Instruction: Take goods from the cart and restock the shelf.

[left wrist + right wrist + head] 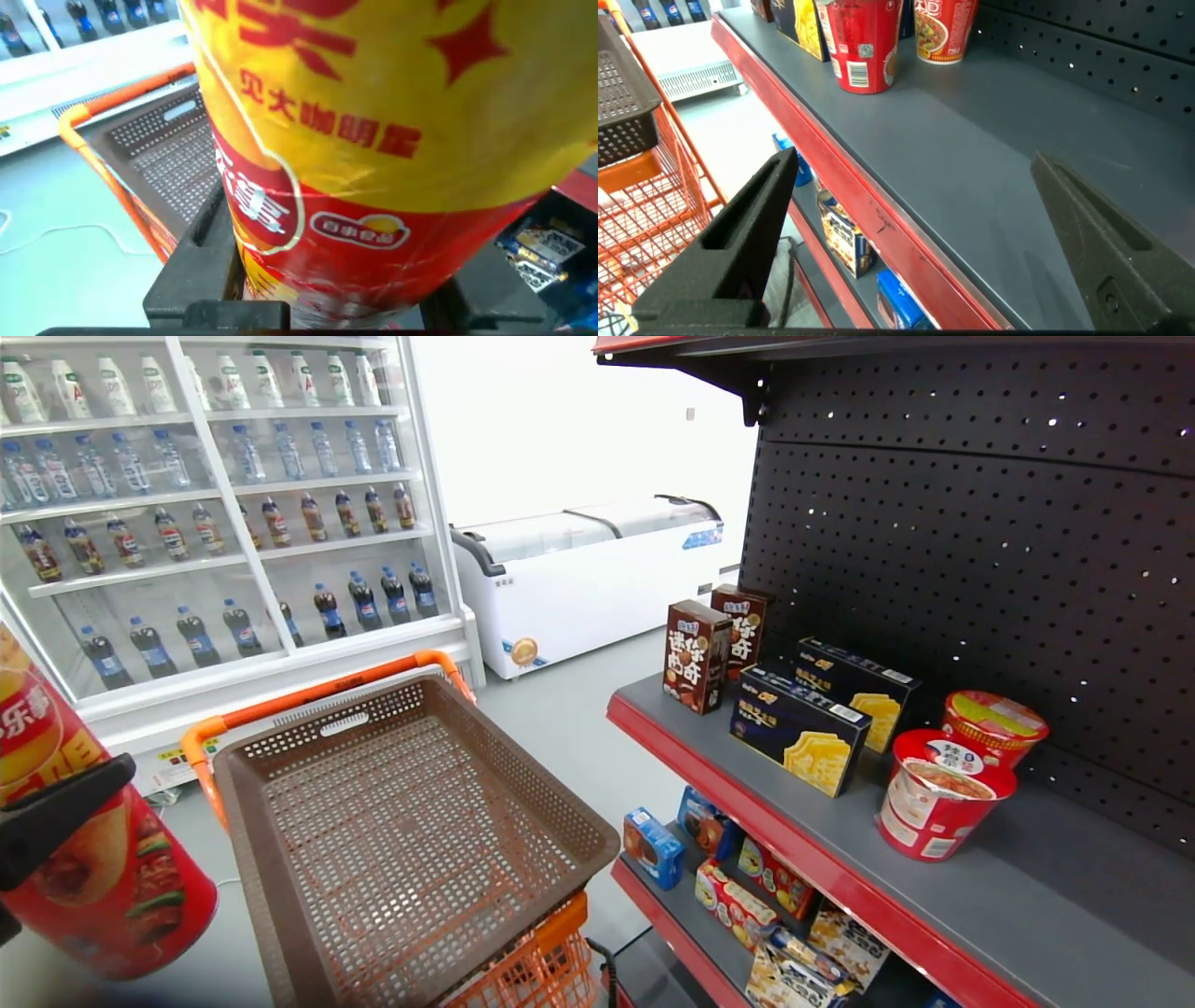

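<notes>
Grey shelf (1074,896), chip can (93,868) cut off, clamped in left hand (322,301)

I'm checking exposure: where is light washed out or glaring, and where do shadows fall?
Head view: the wall behind the chest freezer is blown white; bright dots shine through the pegboard. Left wrist view: the chips can in the left gripper is evenly lit. Right wrist view: faint shadows under the open right gripper on the shelf.
</notes>
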Controlling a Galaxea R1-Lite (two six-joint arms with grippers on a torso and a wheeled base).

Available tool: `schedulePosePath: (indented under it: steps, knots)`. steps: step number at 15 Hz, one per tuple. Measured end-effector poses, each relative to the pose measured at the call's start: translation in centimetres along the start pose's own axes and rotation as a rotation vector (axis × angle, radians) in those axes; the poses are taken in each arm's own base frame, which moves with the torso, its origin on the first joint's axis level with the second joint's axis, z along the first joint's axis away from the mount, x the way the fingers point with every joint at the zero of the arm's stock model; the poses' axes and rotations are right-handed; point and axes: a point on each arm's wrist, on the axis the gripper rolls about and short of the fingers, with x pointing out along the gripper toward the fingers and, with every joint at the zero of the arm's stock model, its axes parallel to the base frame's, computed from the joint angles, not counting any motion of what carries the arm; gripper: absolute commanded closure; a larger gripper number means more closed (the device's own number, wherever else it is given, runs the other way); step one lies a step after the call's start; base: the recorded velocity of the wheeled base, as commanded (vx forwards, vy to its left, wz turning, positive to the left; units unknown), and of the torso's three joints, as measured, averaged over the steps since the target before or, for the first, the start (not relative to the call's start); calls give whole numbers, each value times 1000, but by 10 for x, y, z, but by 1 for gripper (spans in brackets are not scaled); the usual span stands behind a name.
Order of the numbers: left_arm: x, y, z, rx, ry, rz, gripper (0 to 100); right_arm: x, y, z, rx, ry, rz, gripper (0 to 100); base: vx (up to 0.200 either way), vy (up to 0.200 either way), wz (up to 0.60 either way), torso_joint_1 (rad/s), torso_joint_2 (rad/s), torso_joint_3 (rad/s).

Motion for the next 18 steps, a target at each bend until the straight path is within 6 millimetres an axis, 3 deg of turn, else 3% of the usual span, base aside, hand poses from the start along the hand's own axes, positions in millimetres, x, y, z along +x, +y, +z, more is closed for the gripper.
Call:
schedulePosePath:
  steps: [6,9,12,18]
  knots:
    - [-29,5,-4,20,8,125,100,0,0,0,0,0,5,0,0,0,0,0,0,0]
    - [-38,6,-2,22,-1,130,100,0,0,0,1,0,4,0,0,0,-600,2,-4,5]
    - [-37,7,-14,25,29,129,100,0,0,0,0,0,5,0,0,0,-600,7,2,4]
    - [-38,7,-16,15,30,128,100,0,0,0,0,0,5,0,0,0,-600,2,2,5]
